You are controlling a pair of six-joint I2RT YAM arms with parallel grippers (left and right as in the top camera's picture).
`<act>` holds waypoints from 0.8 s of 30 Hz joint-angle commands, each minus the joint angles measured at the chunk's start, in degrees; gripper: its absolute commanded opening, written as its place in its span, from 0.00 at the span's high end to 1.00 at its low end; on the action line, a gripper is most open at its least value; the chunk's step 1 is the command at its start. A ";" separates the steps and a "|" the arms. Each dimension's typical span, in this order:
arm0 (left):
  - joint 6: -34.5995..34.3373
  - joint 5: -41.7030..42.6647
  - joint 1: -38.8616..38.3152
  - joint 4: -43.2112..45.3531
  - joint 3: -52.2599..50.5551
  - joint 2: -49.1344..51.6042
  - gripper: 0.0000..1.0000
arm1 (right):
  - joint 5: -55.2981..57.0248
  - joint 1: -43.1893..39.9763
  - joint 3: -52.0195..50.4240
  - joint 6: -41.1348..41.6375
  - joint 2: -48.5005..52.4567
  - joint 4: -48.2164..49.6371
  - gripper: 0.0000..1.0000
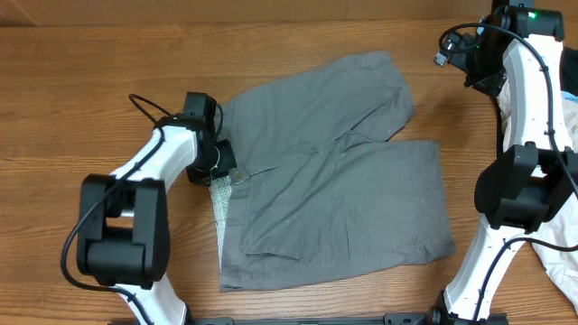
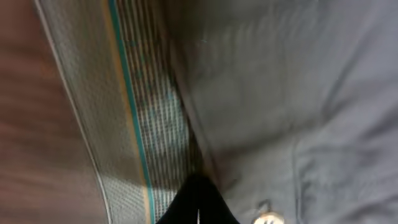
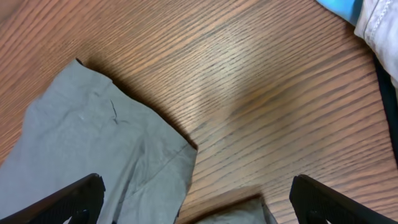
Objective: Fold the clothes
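Note:
The gray shorts point(image 1: 334, 181) lie spread flat on the wooden table, waistband at the left and legs pointing right. Part of the pale speckled waistband lining point(image 1: 219, 203) is turned outward. My left gripper point(image 1: 219, 167) sits at the waistband by the fly. In the left wrist view its black fingertips point(image 2: 198, 208) are pressed together on the waistband edge, between the lining point(image 2: 134, 124) and the gray cloth point(image 2: 280, 93), next to a button point(image 2: 267, 218). My right gripper point(image 1: 461, 50) hovers open and empty above the table beyond the upper leg. The right wrist view shows its jaws point(image 3: 196, 190) wide apart over the leg hems point(image 3: 93, 143).
A whitish-pink garment point(image 1: 564, 257) lies at the right edge behind the right arm and also shows in the right wrist view point(image 3: 379, 25). A small light-blue cloth point(image 3: 339, 7) lies beside it. Bare wooden table point(image 1: 81, 99) lies left of and behind the shorts.

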 commanded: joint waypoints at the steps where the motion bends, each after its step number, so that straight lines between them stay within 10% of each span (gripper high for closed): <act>1: -0.74 -5.64 0.07 1.84 -0.55 2.62 0.96 | 0.20 0.15 1.20 0.22 -1.84 0.13 0.00; 24: 4.15 -12.46 0.07 46.25 3.19 23.06 0.92 | 0.20 0.15 1.20 0.22 -1.84 0.11 0.00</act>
